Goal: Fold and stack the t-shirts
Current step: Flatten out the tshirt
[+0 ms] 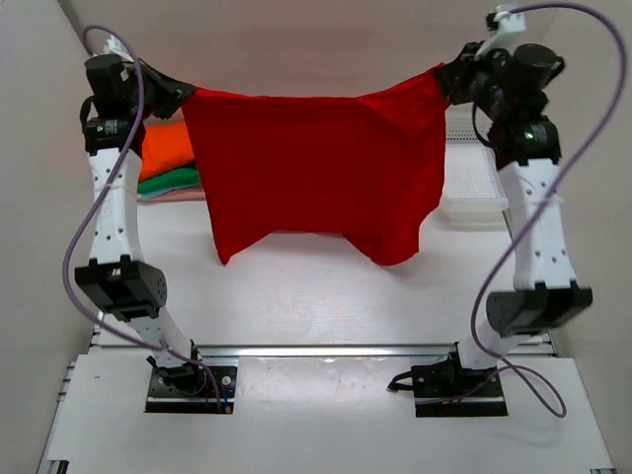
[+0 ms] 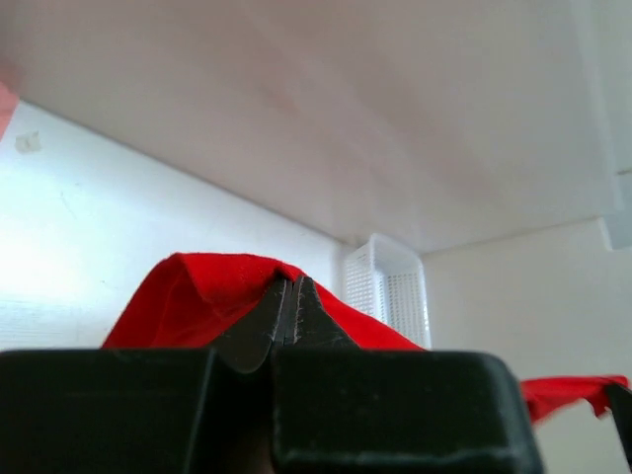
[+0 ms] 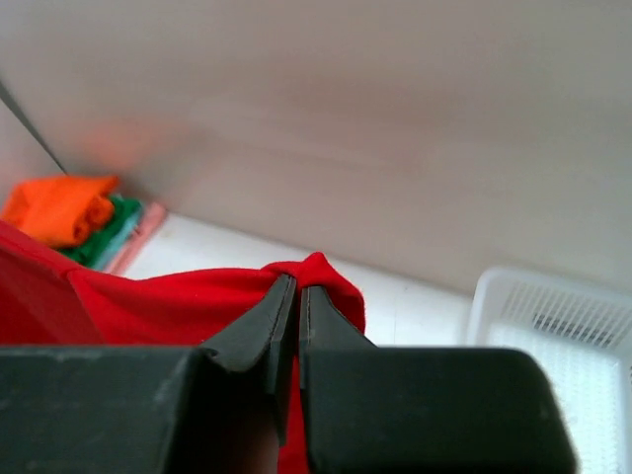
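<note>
One red t-shirt [image 1: 316, 168] above white table [image 1: 316, 286], pale walls [image 1: 316, 39]

**Red shirt** [image 1: 316, 173]: large, bright and plain, hung in the air as a spread sheet. Its upper edge is stretched nearly level between the left claw [image 1: 184, 96] and the right claw [image 1: 446, 81]. Each claw is pinched tight on a small bunch of cloth at a top corner. The lower edge hangs loose in two points, left and right, with an arched gap between them. Whether the tips touch the worktop [image 1: 316, 286] cannot be told.

**Orange shirt** [image 1: 166, 148], **green shirt** [image 1: 174, 180], **pink shirt** [image 1: 174, 195]: folded and stacked at the worktop's far left. Orange lies on top, green beneath it, pale pink at the bottom. The red shirt's left edge overlaps the stack.
</note>
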Controlling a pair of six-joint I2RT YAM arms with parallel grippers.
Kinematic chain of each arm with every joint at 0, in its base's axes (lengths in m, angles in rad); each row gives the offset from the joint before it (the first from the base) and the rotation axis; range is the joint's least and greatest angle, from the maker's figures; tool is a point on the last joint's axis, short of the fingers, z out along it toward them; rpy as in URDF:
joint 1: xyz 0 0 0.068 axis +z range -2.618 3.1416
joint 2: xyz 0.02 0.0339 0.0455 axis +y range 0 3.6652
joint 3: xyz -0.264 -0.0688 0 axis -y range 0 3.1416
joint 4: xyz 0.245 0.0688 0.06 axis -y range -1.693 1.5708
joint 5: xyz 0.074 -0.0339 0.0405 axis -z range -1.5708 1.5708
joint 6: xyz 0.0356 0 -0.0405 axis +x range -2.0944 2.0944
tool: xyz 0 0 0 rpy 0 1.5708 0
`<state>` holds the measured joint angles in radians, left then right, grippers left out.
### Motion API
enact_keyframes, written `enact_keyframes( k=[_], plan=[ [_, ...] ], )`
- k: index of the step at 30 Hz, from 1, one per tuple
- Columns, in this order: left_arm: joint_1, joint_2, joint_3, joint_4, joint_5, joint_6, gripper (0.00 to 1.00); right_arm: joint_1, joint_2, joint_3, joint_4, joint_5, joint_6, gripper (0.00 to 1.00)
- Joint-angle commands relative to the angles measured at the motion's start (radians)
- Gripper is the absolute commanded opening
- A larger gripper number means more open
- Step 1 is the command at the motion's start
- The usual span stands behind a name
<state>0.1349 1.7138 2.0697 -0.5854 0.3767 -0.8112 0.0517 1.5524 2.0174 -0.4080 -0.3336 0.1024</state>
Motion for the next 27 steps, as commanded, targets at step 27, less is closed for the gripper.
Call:
enact_keyframes(
  k=[27],
  plan=[
    [-0.015, -0.254, -0.276, -0.160, -0.156, 0.153, 0.00, -0.017, -0.271, -0.394, 0.008, 0.071, -0.090, 0.00]
  ],
)
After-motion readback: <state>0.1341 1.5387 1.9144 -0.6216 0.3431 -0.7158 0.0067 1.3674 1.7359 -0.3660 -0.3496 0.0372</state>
